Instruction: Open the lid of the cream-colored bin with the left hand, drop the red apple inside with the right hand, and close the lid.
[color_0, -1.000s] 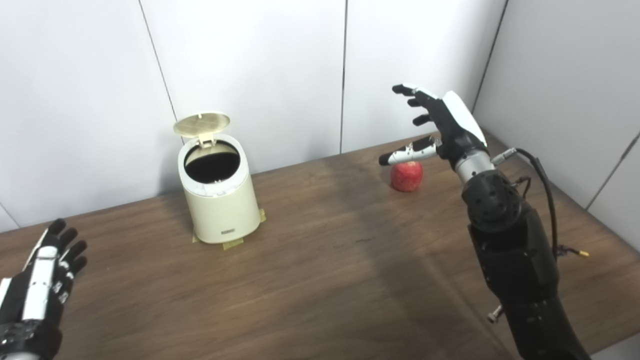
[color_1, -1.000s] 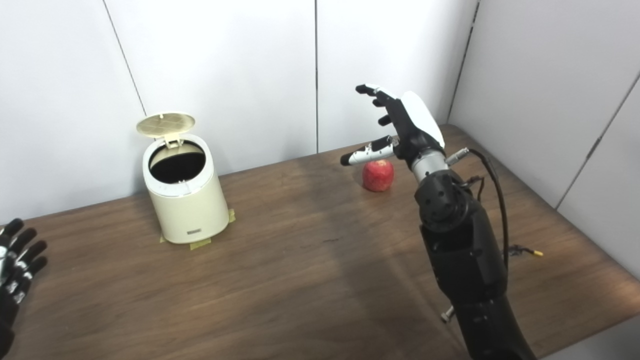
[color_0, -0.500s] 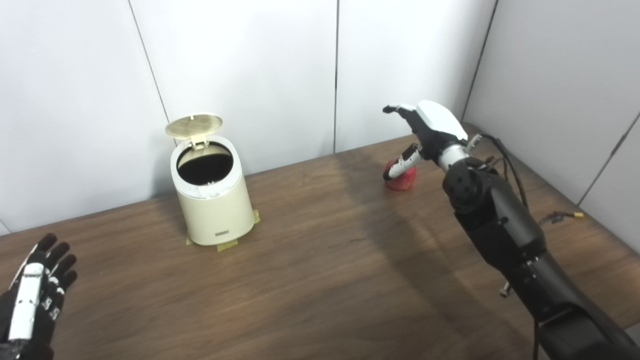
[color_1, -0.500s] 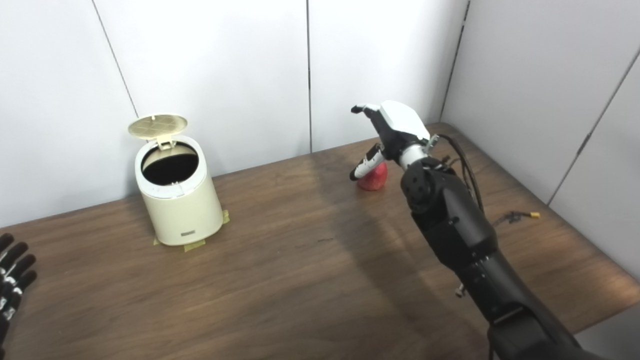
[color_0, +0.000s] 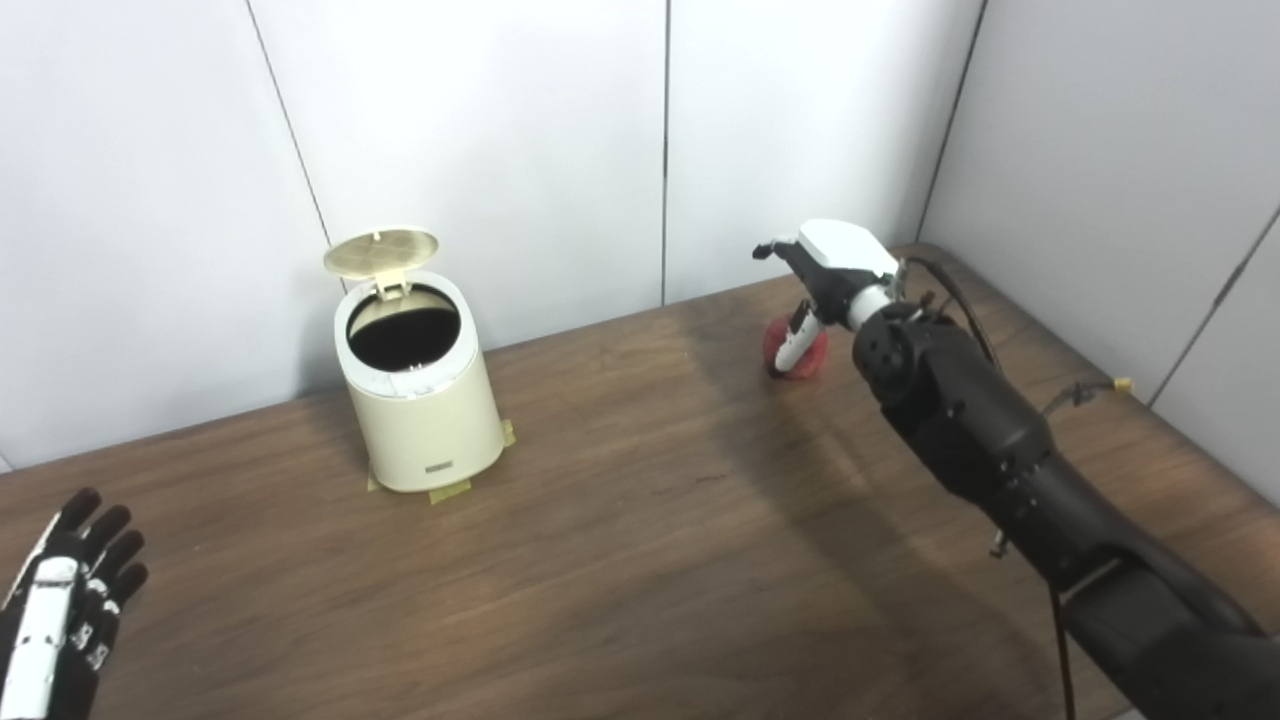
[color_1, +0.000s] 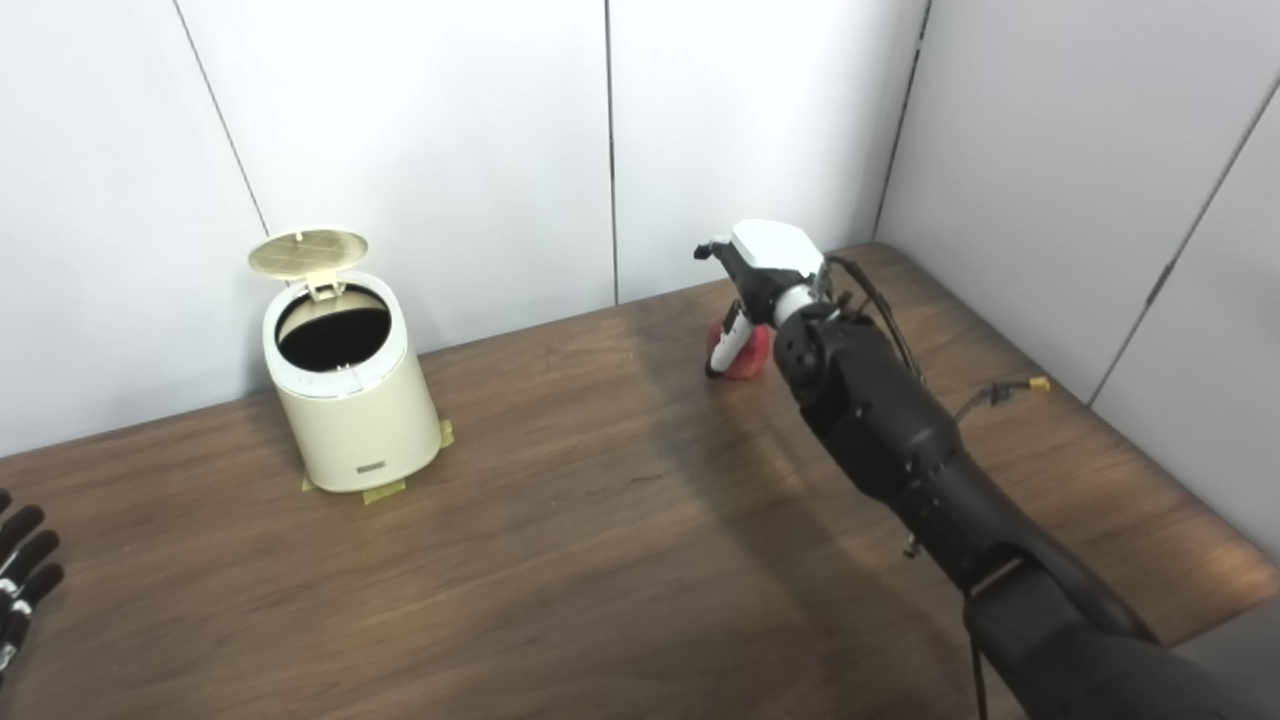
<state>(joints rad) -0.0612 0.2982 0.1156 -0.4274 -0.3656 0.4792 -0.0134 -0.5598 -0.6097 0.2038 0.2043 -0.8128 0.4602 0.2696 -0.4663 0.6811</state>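
The cream-colored bin (color_0: 425, 400) stands at the back left of the table with its round lid (color_0: 381, 252) tipped up and its dark inside showing. The red apple (color_0: 812, 356) lies on the table at the back right. My right hand (color_0: 825, 265) hovers right over it, open, the thumb (color_0: 797, 340) hanging down across the apple's left side and the fingertips still stretched forward above it. Much of the apple is hidden by the hand. My left hand (color_0: 60, 610) is held open above the table at the bottom left corner, far from the bin.
The brown wooden table (color_0: 640, 560) ends at white wall panels behind and to the right. Tape strips (color_0: 445, 492) mark the bin's base. A loose cable with a yellow plug (color_0: 1095, 388) lies beside my right forearm.
The camera has shifted a little. My right hand has tipped forward and come down over the apple, thumb now beside it. My left hand has slid back toward the bottom left corner.
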